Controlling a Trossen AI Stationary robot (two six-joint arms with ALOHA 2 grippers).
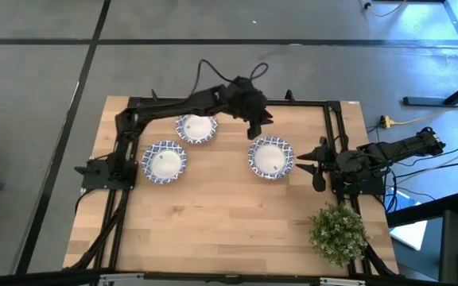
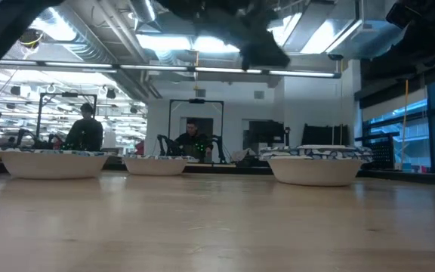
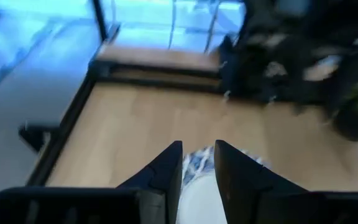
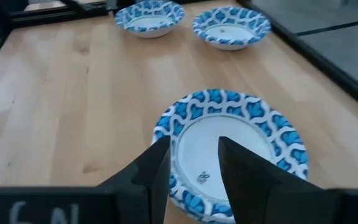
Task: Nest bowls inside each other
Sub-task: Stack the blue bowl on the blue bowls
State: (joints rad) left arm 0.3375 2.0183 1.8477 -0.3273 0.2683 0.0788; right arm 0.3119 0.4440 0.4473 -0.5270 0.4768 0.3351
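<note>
From above I see three bowls or stacks of bowls on the desk, all in its far half. One (image 1: 196, 128) sits near the far edge, a little left of the middle. A second (image 1: 164, 162) lies just beside it, nearer the left edge and closer to the desk's centre line. The third (image 1: 270, 157) is well apart from both, toward the right edge; in the low view its rim looks doubled, so it may be more than one bowl nested, though I cannot tell how many.

My left gripper (image 1: 258, 121) is stretched out from the left side across the far part of the desk and hangs in the air between the far bowl and the right-hand one, just beyond the latter's far rim. In the left wrist view its fingers (image 3: 166, 168) stand a narrow gap apart with nothing between them, and a patterned rim shows below them.

My right gripper (image 1: 318, 164) waits at the right edge, just beside the right-hand bowl. In its wrist view the fingers (image 4: 157, 163) are parted and empty, with that bowl below them and the other two farther off.

A potted plant (image 1: 338, 231) stands at the near right corner. People show in the room beyond the desk.
</note>
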